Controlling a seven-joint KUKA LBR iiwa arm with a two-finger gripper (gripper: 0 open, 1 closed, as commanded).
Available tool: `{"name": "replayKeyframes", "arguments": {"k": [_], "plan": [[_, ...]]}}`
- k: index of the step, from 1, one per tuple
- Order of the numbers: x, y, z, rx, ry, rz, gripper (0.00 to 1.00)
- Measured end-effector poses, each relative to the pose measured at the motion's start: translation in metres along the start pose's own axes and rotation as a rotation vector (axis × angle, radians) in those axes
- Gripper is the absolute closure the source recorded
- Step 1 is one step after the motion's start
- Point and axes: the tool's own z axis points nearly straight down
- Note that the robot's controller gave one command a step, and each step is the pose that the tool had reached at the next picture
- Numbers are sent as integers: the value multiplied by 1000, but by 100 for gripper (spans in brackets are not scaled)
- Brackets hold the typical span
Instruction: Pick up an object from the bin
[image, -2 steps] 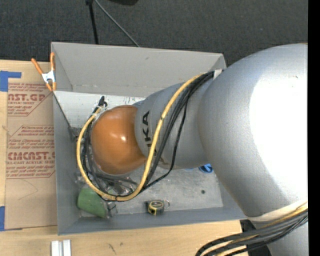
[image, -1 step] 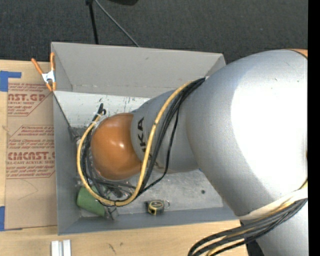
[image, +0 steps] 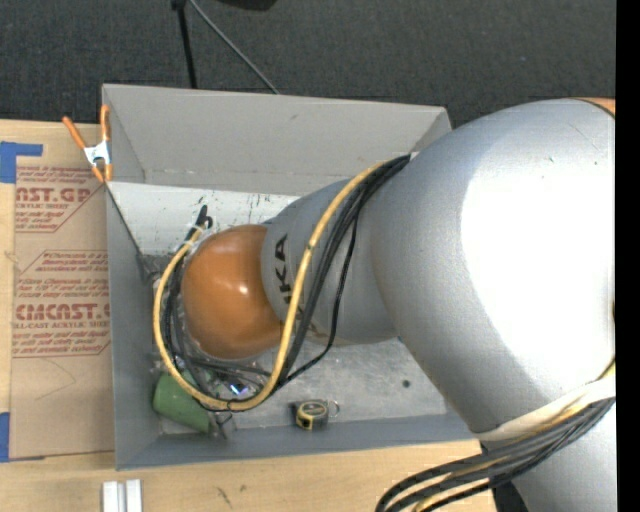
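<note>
Dark grey ground lies beyond the far wall of the grey metal bin (image: 270, 125), and a pale wooden worktop (image: 300, 470) shows along its near side. From the right, the silver arm (image: 500, 270) reaches across the bin and covers most of its floor. At the wrist sits a rounded orange cover (image: 225, 295), low over the left half of the bin, with yellow and black cables (image: 300, 290) looping round it and down to its near edge. Under that cover, dark parts that are probably the gripper (image: 222, 384) show among the cables. Whether it is spread or closed I cannot tell, since the cover and the cables hide it. Nearest to it is a green rounded object (image: 178, 398), lying in the near left corner of the bin, just beside the dark parts on their left and close to the left wall. One cable loop crosses its right end, so its full shape is hard to make out, and nothing shows it being held. Further right along the near wall, apart from the green object, lies a small yellow-and-black thing (image: 312, 412) on the scuffed bare floor. Whatever lies beneath the arm and the cover is hidden.
</note>
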Motion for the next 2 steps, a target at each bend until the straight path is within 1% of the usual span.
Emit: {"name": "replayKeyframes", "arguments": {"k": [1,2], "plan": [[0,-2,0,3,0,3,100],[-1,-2,-39,-1,7,3,100]]}}
